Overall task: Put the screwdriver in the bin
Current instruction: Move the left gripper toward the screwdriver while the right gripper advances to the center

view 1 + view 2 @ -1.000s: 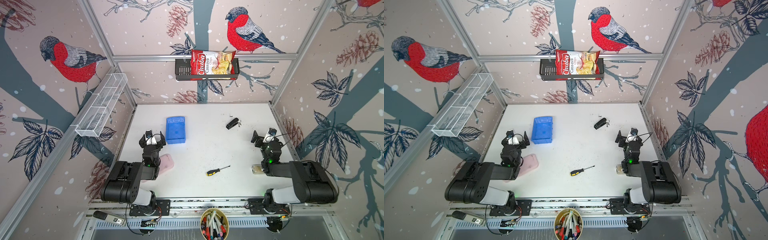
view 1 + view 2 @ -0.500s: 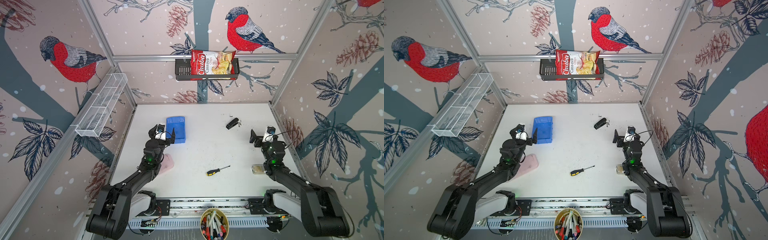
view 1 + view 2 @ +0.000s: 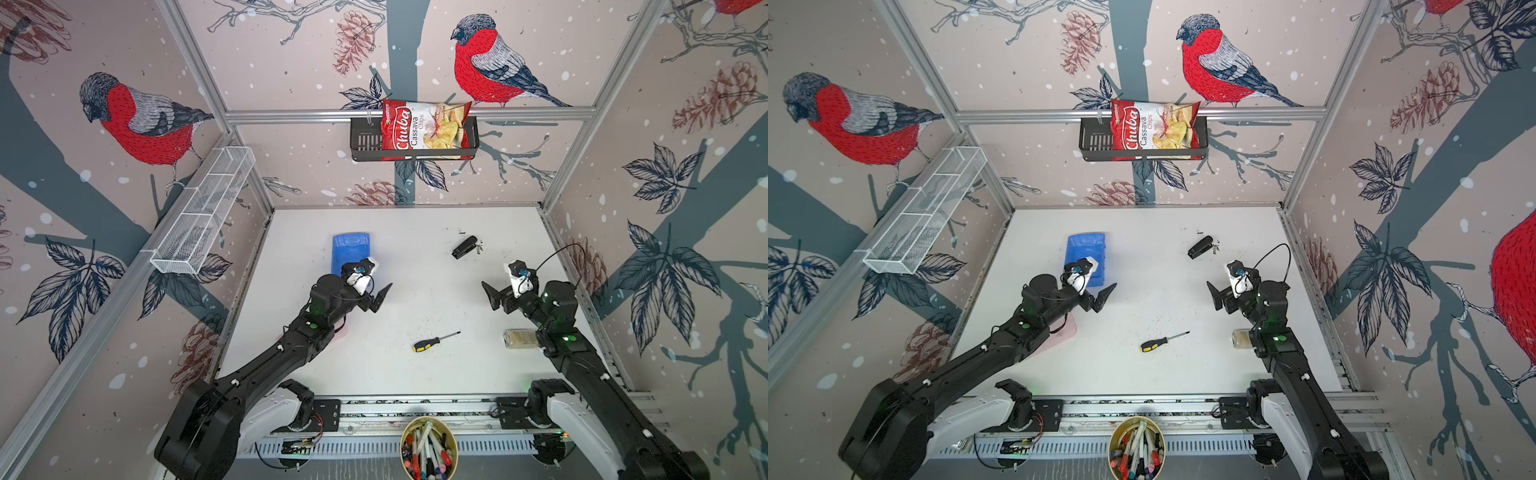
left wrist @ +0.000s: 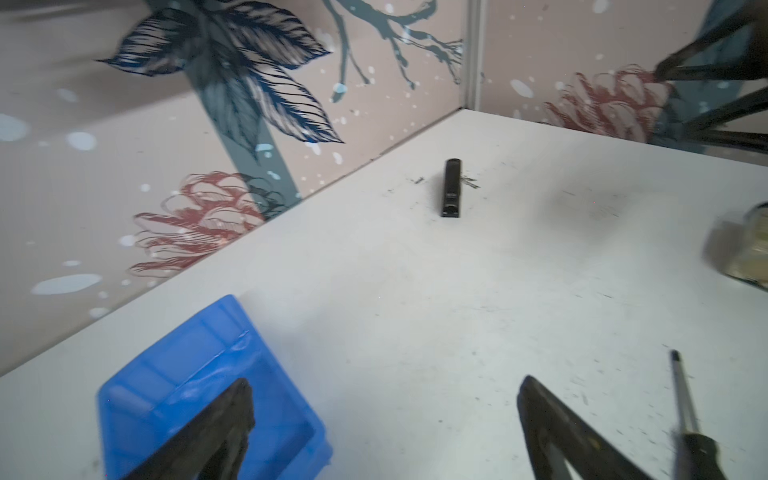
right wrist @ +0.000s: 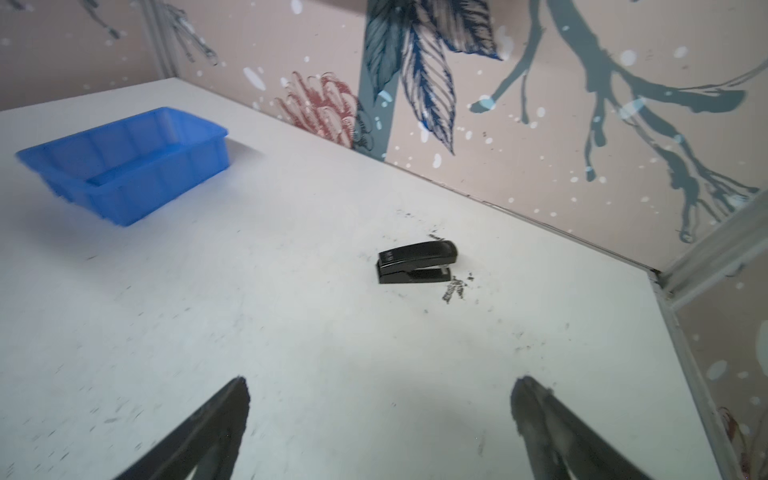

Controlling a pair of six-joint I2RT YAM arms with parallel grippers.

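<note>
Your surface (image 3: 415, 266) is mostly bare, so nothing crowds the route you need. The bin (image 5: 166, 183) sits open side up, partly under the left pincer (image 4: 385, 381). In the left wrist view one finger shows across the bin's near corner, and in both top views that wrist hangs over the bin's closer end. The left pincer is spread wide and holds nothing, which I read as readiness for a pick rather than a drop.

The right pincer (image 5: 383, 380) is just as wide and empty. It faces the black stapler (image 5: 415, 266), which lies ahead of it, with the bin far ahead and off to one side. That aim serves nothing in this task, so treat the right arm as parked. A small jar (image 3: 519, 338) rests close beside that arm, behind its pincer; leave it alone.

The screwdriver (image 3: 434, 341) lies flat on the surface, not in the bin and well apart from it. It sits between the two pincers but behind both. From the left pincer it lies just outside the finger away from the bin, so that pincer looks better placed to take it. Being thin and flat, it likely wants a low grip on the thicker handle, then a short carry to the bin.
</note>
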